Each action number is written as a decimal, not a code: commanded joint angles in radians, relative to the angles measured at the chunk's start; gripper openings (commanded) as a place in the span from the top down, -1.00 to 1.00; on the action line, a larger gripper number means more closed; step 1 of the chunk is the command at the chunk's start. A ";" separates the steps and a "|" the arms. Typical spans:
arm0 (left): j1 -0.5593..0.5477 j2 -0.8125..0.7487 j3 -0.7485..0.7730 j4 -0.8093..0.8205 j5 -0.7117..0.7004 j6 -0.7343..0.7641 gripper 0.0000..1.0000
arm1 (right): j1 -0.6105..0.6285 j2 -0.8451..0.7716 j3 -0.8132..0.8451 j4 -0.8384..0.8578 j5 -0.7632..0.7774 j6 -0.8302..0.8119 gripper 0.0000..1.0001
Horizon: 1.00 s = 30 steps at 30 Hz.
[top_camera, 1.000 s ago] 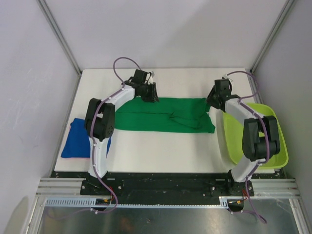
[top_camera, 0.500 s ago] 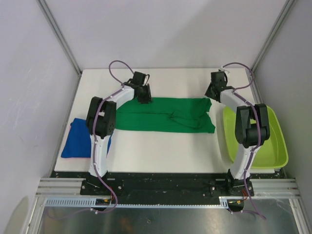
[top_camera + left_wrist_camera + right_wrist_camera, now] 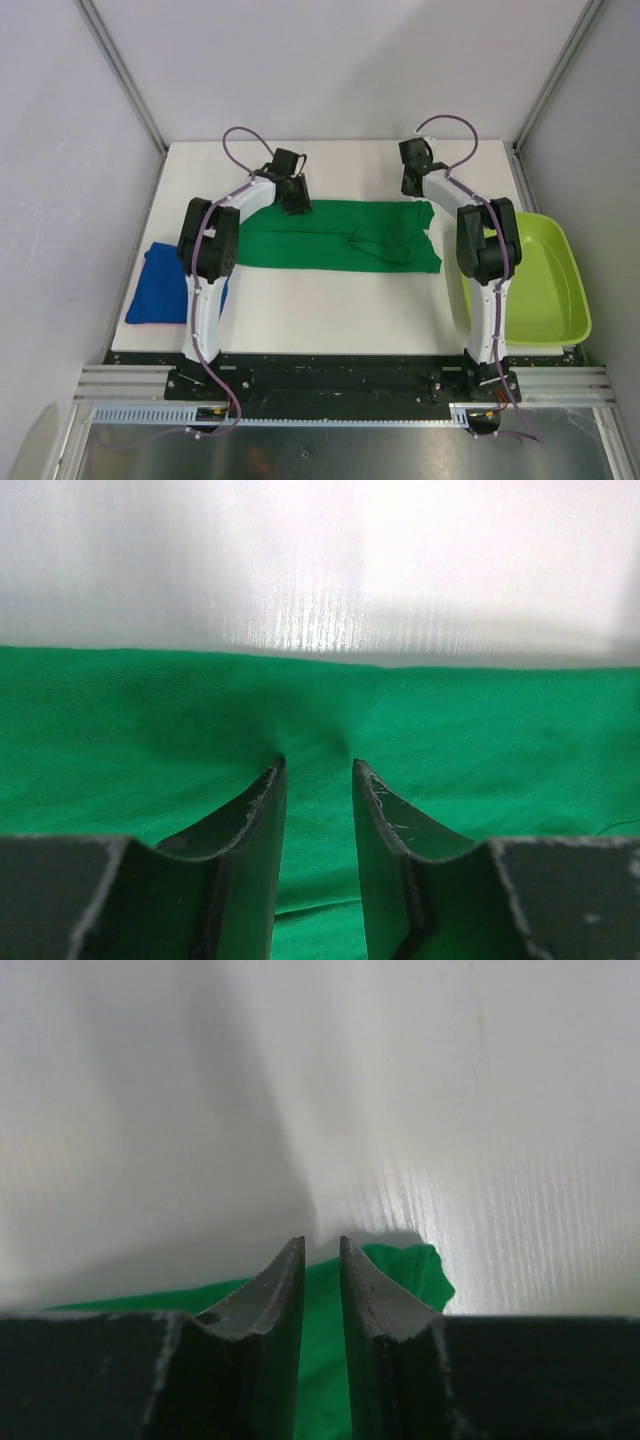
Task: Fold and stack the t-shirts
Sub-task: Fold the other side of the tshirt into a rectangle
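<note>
The dark green t-shirt (image 3: 330, 240) lies spread flat across the middle of the white table. My left gripper (image 3: 296, 203) is down on its far edge near the left end. In the left wrist view the gripper (image 3: 318, 765) is shut to a narrow gap, and the green cloth (image 3: 500, 730) puckers at the tips. My right gripper (image 3: 411, 190) hovers at the shirt's far right corner. Its jaws (image 3: 320, 1242) are closed to a thin slit and hold nothing, with the cloth corner (image 3: 415, 1270) just beneath. The royal blue t-shirt (image 3: 160, 285) lies folded at the table's left edge.
A lime-green plastic tub (image 3: 560, 290) stands at the table's right edge beside the right arm. The white table (image 3: 350, 310) shows in front of the green shirt. Walls and metal posts close in the back and both sides.
My right gripper has swung from the shirt's right end up and left to its far right corner. My left gripper shifted slightly, then stayed put. Neither shirt has moved.
</note>
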 commanded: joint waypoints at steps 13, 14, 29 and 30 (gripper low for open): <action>0.013 0.000 0.005 0.006 0.014 -0.013 0.28 | -0.006 0.050 0.040 -0.088 0.114 -0.055 0.59; 0.014 0.001 0.005 0.006 0.014 -0.013 0.28 | -0.007 0.051 0.040 -0.091 0.114 -0.056 0.59; 0.021 0.002 0.003 0.007 0.013 -0.015 0.28 | -0.031 0.063 0.048 -0.146 0.140 -0.020 0.56; 0.022 0.002 0.002 0.006 0.014 -0.016 0.28 | -0.035 0.061 0.048 -0.148 0.135 -0.014 0.57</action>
